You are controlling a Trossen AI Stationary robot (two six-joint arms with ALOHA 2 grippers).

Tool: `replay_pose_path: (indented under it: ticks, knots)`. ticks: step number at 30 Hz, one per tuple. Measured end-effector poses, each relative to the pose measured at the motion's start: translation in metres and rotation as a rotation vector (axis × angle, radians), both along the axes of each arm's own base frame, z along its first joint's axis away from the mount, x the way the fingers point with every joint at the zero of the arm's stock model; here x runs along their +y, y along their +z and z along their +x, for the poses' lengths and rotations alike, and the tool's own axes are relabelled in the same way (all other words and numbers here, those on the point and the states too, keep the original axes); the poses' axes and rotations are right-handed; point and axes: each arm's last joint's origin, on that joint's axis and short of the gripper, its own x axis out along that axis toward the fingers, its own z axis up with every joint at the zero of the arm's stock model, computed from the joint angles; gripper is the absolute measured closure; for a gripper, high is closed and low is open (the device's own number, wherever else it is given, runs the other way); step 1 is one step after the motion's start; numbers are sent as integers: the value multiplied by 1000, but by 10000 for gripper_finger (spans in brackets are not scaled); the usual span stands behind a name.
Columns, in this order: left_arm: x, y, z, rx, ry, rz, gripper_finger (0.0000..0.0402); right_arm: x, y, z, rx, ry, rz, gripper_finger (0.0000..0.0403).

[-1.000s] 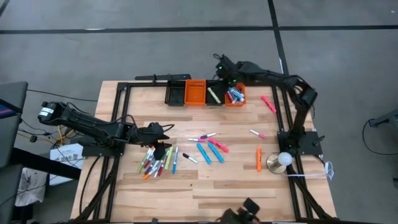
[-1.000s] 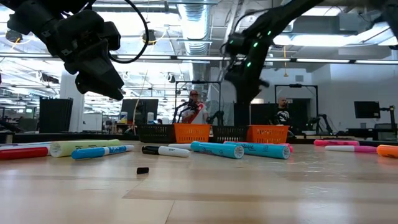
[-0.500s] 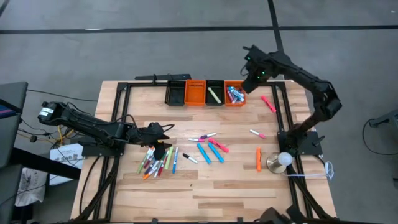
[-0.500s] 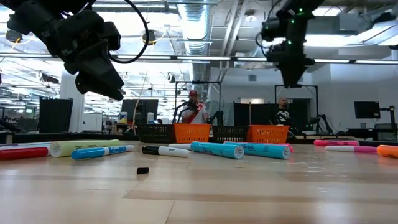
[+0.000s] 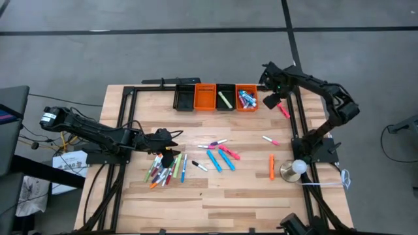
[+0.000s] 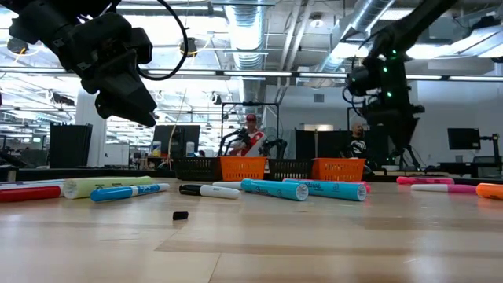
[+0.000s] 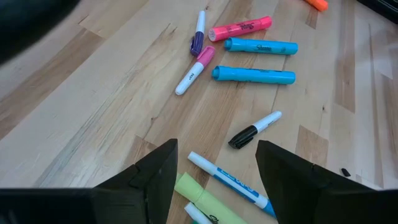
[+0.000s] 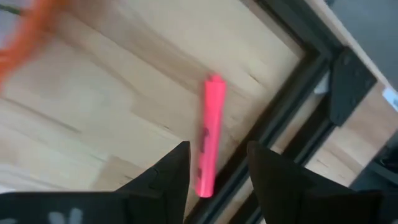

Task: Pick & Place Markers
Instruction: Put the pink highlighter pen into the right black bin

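- pink marker (image 8: 209,134) lies alone near the desk's far right corner, just beside the black frame rail (image 8: 283,106), right of the bins
- right gripper (image 5: 269,99) hangs above it, jaws apart and empty, marker lined up between the fingers in the right wrist view
- step in hand, my read: approach for a pick; next needs a straight descent, then close across the barrel. The rail sits close, so the outer finger has little room
- end orange bin (image 5: 246,99) at the far edge already holds several markers; black bin (image 5: 225,99) next to it holds a green one
- more markers loose mid-desk: two blue ones (image 7: 260,60), black-capped white one (image 7: 254,129)
- a heap of markers (image 5: 166,168) sits by the left edge
- left gripper (image 5: 171,156) waits over that heap, jaws apart, holding nothing
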Motion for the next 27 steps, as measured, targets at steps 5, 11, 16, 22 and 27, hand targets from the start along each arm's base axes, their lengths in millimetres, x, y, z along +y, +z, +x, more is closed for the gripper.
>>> replay_pose_path:
  ticks: [5, 11, 16, 22, 27]
  knots:
    - [0, 0, 0, -1, 0, 0, 188, 5, -14, -3, 45, 32, 8, 259]
    - [0, 0, 0, -2, 0, -1, 188, 12, -32, -6, 58, 103, 24, 266]
    - [0, 0, 0, -2, 0, -1, 188, 13, -41, -8, 54, 129, 25, 274]
    - [0, 0, 0, -3, 3, -4, 188, 10, -41, -6, 15, 43, -32, 280]
    - [0, 0, 0, -3, 2, -4, 188, 6, -41, -4, -30, -59, -82, 280]
